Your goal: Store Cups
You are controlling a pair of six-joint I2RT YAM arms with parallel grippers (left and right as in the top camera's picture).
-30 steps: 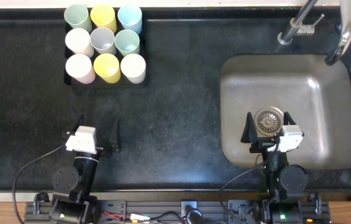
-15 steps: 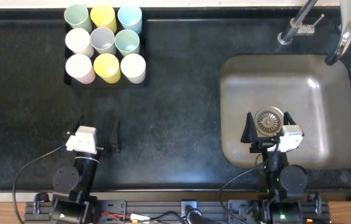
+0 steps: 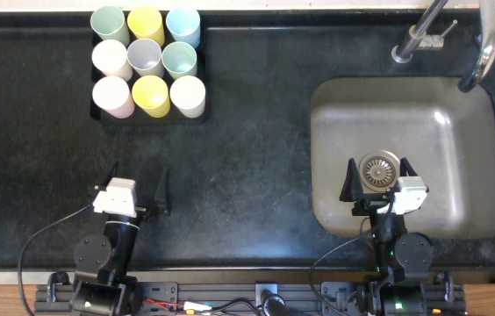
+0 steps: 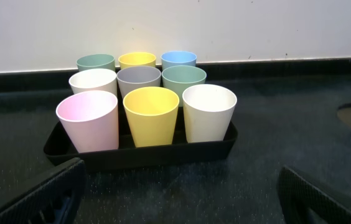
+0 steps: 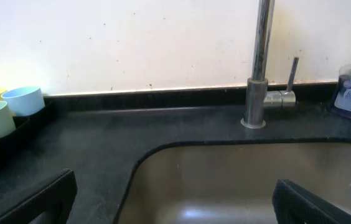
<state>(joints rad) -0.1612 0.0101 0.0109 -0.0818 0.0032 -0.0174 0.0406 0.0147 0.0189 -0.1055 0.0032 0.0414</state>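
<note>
Worktop: dark stone running the full width, with both arm bases at its near edge.
Sink: steel basin set in the right side, with no cup in it. The tap stands behind it.
Tray: black, at the far left of the worktop near the back wall.
Cups: nine, upright with mouths up, three rows of three, packed close in the tray. Every place is taken.
Left gripper: over bare worktop, well short of the tray and facing it. Its jaws are spread wide and hold nothing.
Right gripper: over the sink's near side, jaws likewise apart and empty.
Step in hand: probably none. No cup is loose on the worktop or in the basin, so the storing looks finished, though it could equally not have begun if the cups belong somewhere out of frame.
Next move: if one is due, it falls to the left arm. It would have to reach forward to the front row, and with the cups this tight one finger would have to go inside a rim.
</note>
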